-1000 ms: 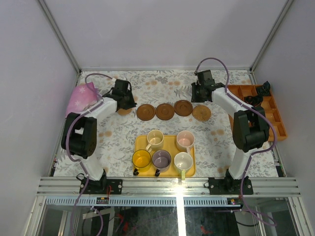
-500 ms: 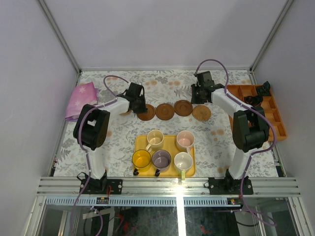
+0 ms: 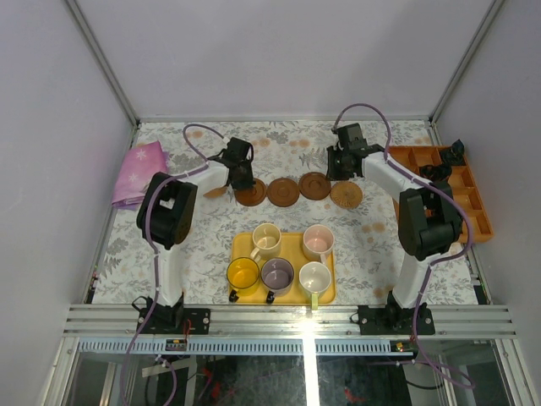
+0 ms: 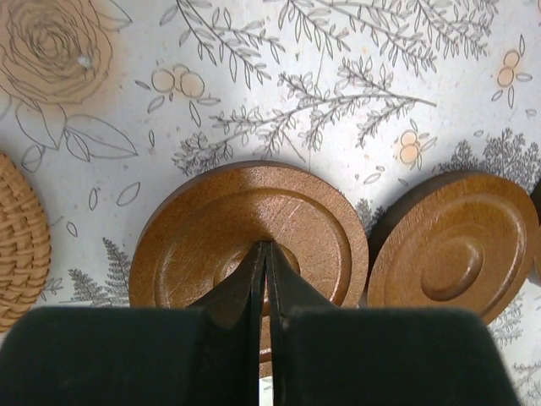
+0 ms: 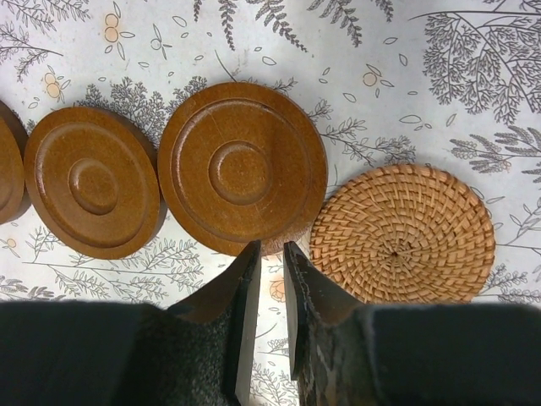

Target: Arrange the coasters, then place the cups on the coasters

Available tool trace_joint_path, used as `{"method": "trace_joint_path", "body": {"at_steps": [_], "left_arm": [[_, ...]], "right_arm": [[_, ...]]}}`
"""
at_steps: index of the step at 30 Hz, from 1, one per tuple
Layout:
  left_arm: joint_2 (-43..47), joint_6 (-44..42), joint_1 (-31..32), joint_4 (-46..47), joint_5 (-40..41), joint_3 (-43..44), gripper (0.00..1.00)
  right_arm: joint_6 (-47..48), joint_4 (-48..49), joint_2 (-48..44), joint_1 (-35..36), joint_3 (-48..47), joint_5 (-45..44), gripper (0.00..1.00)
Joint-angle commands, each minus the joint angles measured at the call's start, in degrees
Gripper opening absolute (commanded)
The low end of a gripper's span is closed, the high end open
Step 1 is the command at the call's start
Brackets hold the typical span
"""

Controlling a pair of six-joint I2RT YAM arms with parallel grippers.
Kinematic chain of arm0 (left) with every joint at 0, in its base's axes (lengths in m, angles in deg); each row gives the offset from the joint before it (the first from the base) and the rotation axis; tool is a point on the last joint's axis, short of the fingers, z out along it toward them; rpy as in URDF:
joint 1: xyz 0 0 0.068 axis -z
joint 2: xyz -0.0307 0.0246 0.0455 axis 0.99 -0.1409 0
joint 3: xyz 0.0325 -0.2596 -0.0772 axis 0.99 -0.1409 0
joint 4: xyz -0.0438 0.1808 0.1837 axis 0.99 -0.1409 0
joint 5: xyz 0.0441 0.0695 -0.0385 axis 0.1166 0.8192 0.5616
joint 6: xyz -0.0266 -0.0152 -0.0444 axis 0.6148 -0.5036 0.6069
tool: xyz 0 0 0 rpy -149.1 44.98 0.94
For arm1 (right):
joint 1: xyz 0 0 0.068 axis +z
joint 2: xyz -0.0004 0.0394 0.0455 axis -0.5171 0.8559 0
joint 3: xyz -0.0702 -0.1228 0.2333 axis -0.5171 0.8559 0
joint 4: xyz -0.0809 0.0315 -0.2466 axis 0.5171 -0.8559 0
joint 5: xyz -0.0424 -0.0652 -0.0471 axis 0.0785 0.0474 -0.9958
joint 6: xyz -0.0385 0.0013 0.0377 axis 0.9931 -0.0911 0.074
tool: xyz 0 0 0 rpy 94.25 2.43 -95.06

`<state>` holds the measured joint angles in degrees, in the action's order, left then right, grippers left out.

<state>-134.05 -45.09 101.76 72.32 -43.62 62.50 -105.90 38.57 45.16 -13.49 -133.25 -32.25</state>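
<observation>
Left gripper (image 4: 264, 247): fingers pressed flat together, nothing between them. The tips are over the middle of a dark wooden coaster (image 4: 220, 224); I cannot tell whether they touch it. A woven coaster (image 4: 21, 245) sits at the left edge of the frame, and a second wooden coaster (image 4: 456, 254) is just beside on the right.

Right gripper (image 5: 270, 245): jaws a narrow slit apart and empty, at the lower rim of a third wooden coaster (image 5: 241, 161). The other woven coaster (image 5: 401, 233) lies lower right.

Step, judged: arranging. The five coasters form a rough row mid-frame in the overhead view. All the cups (image 3: 276, 273) are on the yellow tray (image 3: 292, 249), lower centre.

Next, likely: even the spacing, then spread the jaws wide for a cup.
</observation>
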Motion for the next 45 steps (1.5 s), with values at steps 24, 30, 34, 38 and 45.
{"method": "trace_joint_path", "body": {"at_steps": [24, 30, 34, 38, 45], "left_arm": [[-4.37, -1.36, -2.22, -3.79, 2.04, 6.29, 0.00], [-2.59, -1.49, -2.20, -3.79, 2.17, 5.22, 0.00], [-2.51, -1.37, -2.23, -4.05, 2.25, 4.75, 0.00], [-2.24, -1.16, -2.19, -3.67, 2.21, 3.90, 0.00], [-1.99, -1.13, -2.24, -3.43, 2.50, 3.16, 0.00]], "right_arm": [[5.56, -1.55, 12.10, 11.00, -14.24, 11.35, 0.23], [5.51, -1.80, 15.60, 12.13, -16.93, 12.63, 0.23], [5.24, -2.32, 17.89, 12.37, -18.62, 12.91, 0.23], [5.10, -2.50, 19.71, 12.44, -19.17, 12.57, 0.23], [4.17, -2.16, 23.17, 12.41, -20.61, 12.35, 0.23]]}}
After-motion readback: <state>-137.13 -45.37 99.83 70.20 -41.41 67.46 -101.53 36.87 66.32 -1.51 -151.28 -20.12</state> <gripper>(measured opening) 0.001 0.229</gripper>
